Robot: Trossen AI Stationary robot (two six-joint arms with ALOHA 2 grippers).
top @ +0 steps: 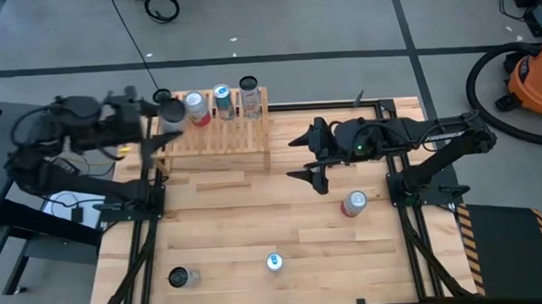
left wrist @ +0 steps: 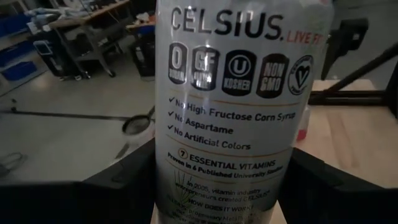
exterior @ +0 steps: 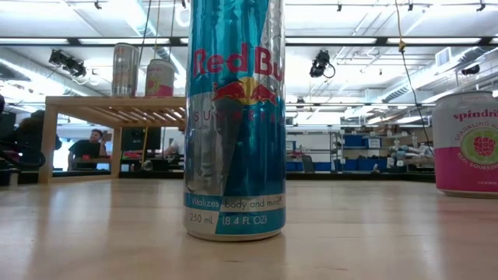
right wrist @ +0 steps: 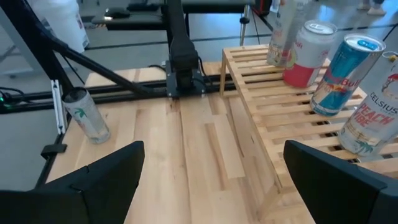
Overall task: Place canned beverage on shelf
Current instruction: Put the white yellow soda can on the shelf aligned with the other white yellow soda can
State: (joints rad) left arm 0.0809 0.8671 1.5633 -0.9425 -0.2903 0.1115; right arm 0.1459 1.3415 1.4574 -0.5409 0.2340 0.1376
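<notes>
shelf point(top: 217, 136): 4 cans | left gripper point(top: 164, 113): Celsius can point(left wrist: 233, 112)

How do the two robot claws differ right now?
The left gripper is closed around a white Celsius can at the end of the shelf; the right gripper holds nothing. The left gripper's fingers press the can's sides, while the right gripper's stand wide open above the table. Both are dark, two-fingered claws.

The blue can point(exterior: 234, 117) hid the right end of the shelf point(exterior: 117, 105); the white can point(left wrist: 233, 112) ran past the frame.
</notes>
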